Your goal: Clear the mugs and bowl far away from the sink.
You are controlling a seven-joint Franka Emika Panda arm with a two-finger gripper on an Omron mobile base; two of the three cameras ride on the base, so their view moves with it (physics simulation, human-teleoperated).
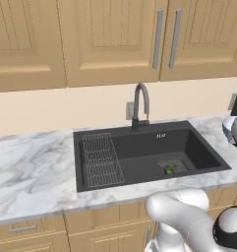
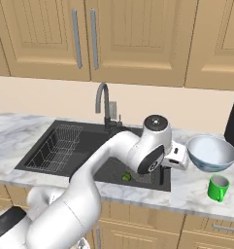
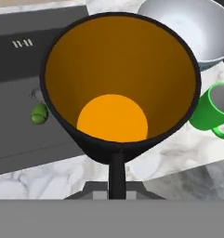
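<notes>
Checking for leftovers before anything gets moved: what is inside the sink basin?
A small green round thing lies by the drain on the sink floor, and a wire rack fills its left part. In the right base view the arm covers part of the basin.

A home kitchen is shown, rendered rather than real. Wooden wall cabinets (image 1: 115, 39) with long metal handles (image 1: 158, 38) are mounted above a beige backsplash. A marble-patterned counter (image 1: 26, 172) is fitted with a dark recessed sink (image 1: 144, 155), a wire rack (image 1: 101, 160) and a tall dark faucet (image 1: 141, 106). Drawers (image 1: 24, 230) are set below. Tableware is seen on the counter: a bowl (image 2: 210, 153) and a green mug (image 2: 218, 187).
</notes>
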